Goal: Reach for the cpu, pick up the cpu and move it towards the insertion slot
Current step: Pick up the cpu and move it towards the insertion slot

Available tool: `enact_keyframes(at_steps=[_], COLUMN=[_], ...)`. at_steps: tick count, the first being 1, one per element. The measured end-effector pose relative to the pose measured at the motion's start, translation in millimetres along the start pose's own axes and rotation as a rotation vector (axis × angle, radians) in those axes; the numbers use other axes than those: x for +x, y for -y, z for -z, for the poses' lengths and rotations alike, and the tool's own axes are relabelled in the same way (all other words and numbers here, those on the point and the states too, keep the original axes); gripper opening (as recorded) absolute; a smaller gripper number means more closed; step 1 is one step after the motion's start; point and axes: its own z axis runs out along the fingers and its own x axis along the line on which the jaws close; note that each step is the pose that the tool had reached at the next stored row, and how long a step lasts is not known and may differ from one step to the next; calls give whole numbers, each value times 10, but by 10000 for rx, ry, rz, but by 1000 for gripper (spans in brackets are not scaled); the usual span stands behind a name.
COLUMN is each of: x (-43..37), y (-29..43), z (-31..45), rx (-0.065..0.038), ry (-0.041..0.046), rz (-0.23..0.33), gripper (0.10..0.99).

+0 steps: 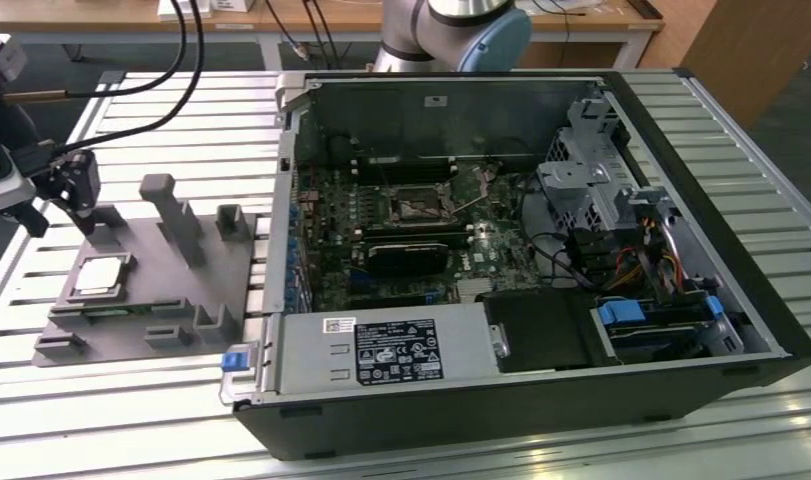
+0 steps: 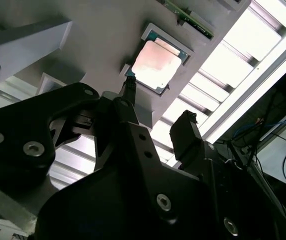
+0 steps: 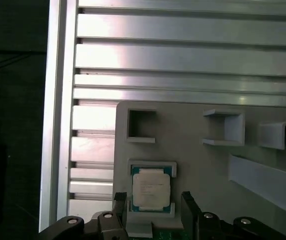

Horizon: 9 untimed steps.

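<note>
While I hovered over the cpu in its fixture | gripper wide open, empty — reach step | grasp called for a straight descent, fingers flanking its edges

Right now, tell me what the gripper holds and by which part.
Nothing. The gripper is open, hovering above the cpu, which lies in its grey fixture.

You can read no text here. The black-and-white label on the power supply carries dense print and symbols, all too small to make out, as is the small white sticker beside it. In the first wrist view the cpu bears faint lettering, also illegible.
</note>
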Motion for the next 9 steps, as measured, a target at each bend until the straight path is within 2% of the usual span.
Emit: enact_keyframes(at_steps=[1,2,3,4,9], x=[-1,-1,0,0,1], y=[3,9,15,23,49], z=[-11,-24,-37,-52,-130], rx=[0,0,0,0,0], ry=[0,0,-1,-2,0], rz=[1,2,2,2,5], gripper=[545,600,600,663,663])
